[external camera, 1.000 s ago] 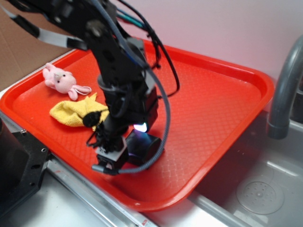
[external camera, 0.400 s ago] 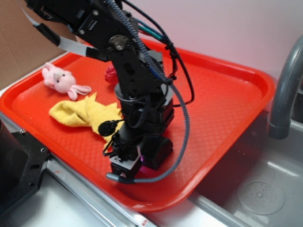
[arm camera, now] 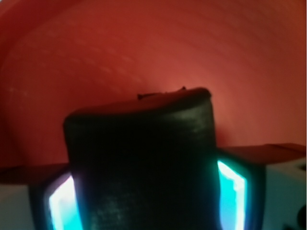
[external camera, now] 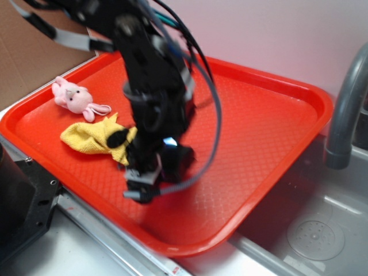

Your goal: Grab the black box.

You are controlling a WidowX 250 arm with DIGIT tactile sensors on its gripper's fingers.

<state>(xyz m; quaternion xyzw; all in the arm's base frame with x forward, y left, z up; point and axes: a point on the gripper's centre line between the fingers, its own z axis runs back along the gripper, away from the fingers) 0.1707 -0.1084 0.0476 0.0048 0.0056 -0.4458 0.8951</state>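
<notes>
The right half of the red tray lay bare and passable, while the yellow cloth and pink plush toy crowded its left end.

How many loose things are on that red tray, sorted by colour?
Pink: 1, the plush toy
Yellow: 1, the cloth
Black: 1, the black box, sitting between the gripper fingers
Red: 1, the crumpled thing
Total: 4 on the red tray
</notes>
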